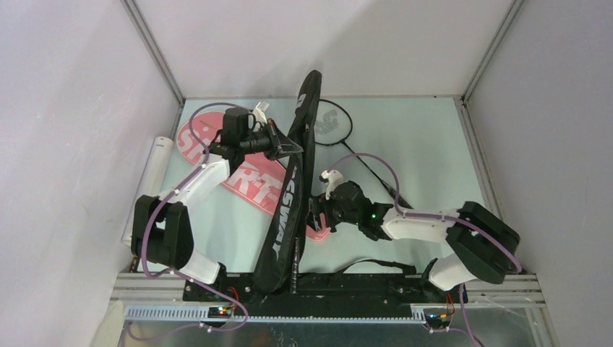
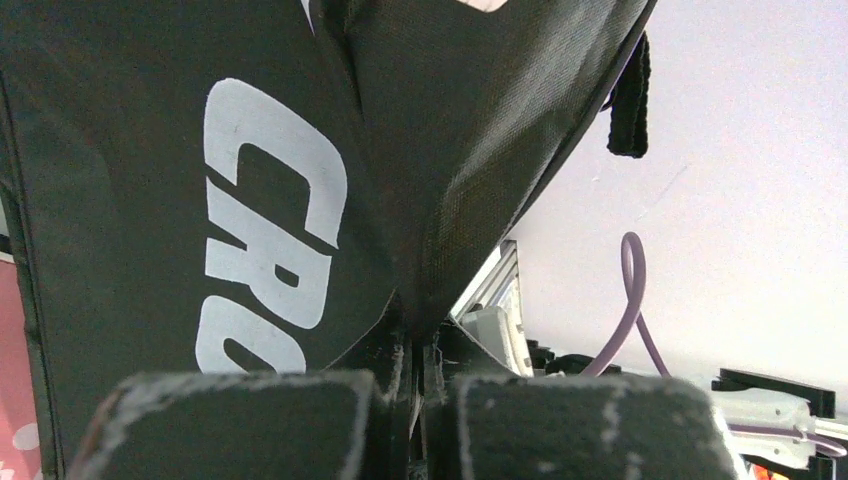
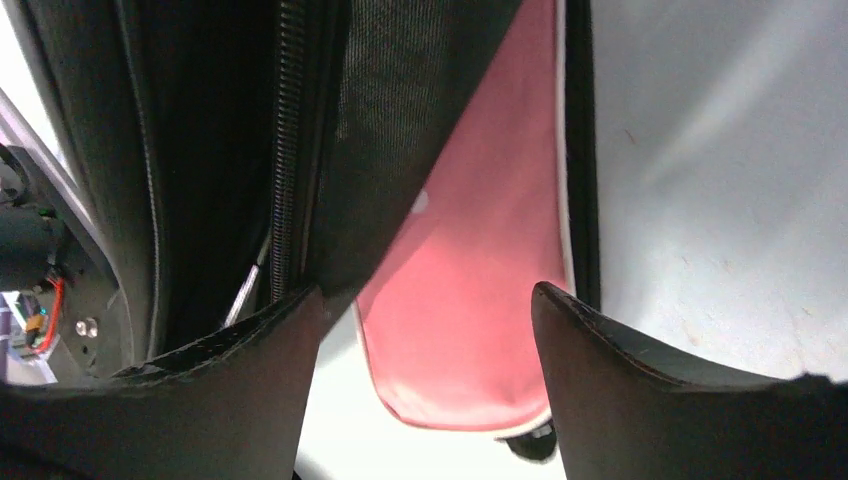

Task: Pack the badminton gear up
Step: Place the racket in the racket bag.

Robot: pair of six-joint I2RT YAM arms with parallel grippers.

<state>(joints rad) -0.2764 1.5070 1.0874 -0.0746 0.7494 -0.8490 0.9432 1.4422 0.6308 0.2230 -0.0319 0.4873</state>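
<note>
The black "CROSSWAY" bag (image 1: 289, 202) stands on edge down the middle of the table, lifted at its upper part. My left gripper (image 1: 288, 147) is shut on a fold of the bag's fabric (image 2: 440, 200), pinching it between the pads. The pink "SPORT" bag (image 1: 246, 177) lies flat under and left of it. My right gripper (image 1: 316, 217) is open and empty, its fingers (image 3: 620, 350) straddling the pink bag's narrow end (image 3: 470, 330), beside the black bag's zipper (image 3: 285, 150). A black racket (image 1: 340, 130) lies at the back. The white tube (image 1: 148, 184) lies at the left edge.
The racket's thin shaft (image 1: 379, 173) runs diagonally toward my right arm. A black strap (image 1: 376, 264) lies near the front rail. Grey walls enclose the table on three sides.
</note>
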